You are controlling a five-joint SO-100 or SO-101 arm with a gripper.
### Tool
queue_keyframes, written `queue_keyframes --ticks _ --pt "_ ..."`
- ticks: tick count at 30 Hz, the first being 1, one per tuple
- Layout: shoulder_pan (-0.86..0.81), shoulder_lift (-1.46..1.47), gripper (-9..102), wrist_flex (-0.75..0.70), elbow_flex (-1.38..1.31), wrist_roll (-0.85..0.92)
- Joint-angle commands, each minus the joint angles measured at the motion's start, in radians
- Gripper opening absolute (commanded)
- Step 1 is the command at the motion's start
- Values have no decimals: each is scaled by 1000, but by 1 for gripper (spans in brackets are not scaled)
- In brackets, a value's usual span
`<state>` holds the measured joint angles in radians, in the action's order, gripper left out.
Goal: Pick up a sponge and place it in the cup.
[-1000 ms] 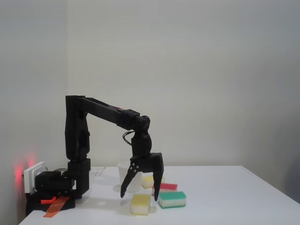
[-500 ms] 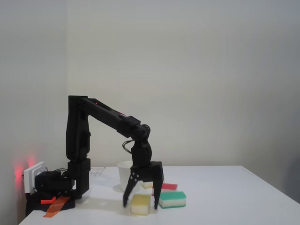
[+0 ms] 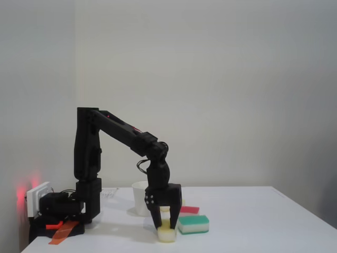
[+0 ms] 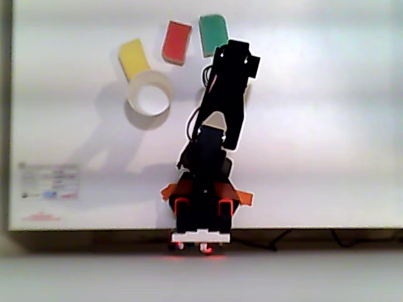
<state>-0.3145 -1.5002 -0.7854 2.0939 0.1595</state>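
Sponge: the sponge (image 3: 167,236) is sitting on the table (image 3: 253,226) at the near edge of the group in the fixed view, yellow on top and paler cream below, with its base touching the white surface.
Gripper: the gripper (image 3: 166,227) is pointing straight down over the sponge. Its two black fingers are drawn in narrow and are pressing against the sponge's left and right flanks, so it is gripping the block while the block rests on the table.
Green sponge: the green-topped white sponge (image 3: 193,224) is lying just to the right of the gripper in the fixed view, close by but apart from it. In the other view it (image 4: 214,34) is showing at the top, beside the arm's wrist.
Red sponge: the red-topped sponge (image 3: 188,210) is lying flat a little further back. In the other view it (image 4: 176,42) is lying between the green one and a second yellow sponge (image 4: 134,58).
Cup: the cup (image 3: 140,198) is standing upright behind and to the left of the gripper, mouth open (its inside is looking empty from above). In the other view the cup (image 4: 149,94) is touching or nearly touching the second yellow sponge.
Arm: the arm (image 3: 124,130) is reaching out from its base (image 3: 79,208) and bending down at the wrist.
Base surroundings: an orange strip (image 3: 63,231) is lying by the base, and a white box (image 3: 37,199) is glowing red at the far left.
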Motion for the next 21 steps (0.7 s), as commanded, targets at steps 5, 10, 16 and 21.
queue_keyframes --ticks 5,10,16,21 --pt "-21 -78 0 -176 -77 35" --pt "-37 -127 0 -522 -318 60" --pt "-23 -118 0 -911 -683 34" --pt "40 -132 0 -1005 -755 -34"
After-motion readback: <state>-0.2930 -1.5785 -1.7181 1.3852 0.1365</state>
